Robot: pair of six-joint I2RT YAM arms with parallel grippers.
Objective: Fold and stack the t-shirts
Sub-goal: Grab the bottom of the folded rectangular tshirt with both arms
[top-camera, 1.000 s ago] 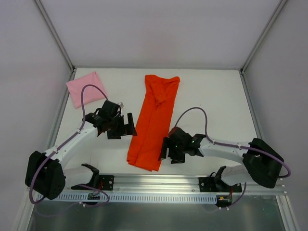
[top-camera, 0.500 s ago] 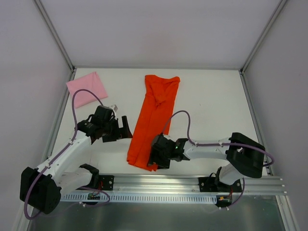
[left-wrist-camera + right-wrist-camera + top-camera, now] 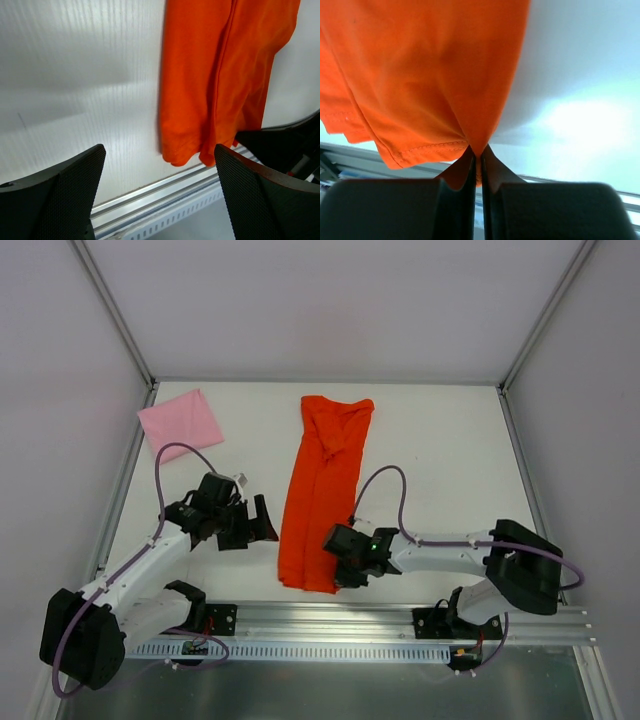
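Pink cloth, the smaller t-shirt [image 3: 180,422], lies as a folded square at the far left corner of the table [image 3: 450,450], well apart from the work. Next comes the left pincer [image 3: 258,522], hovering just beside the left edge of the orange-red t-shirt [image 3: 322,485], its jaws spread wide and holding nothing. Its wrist view shows the near hem ahead of the jaws, untouched. The orange-red t-shirt lies as a long narrow strip down the middle of the table, collar end far and hem near. At its near right corner the right pincer [image 3: 345,565] is clamped tight on a pinch of the hem. I judge the step in hand to be the crosswise fold of this narrowed shirt. The next move calls for the left pincer to drop and grip the near left corner, so that both can carry the hem toward the collar.
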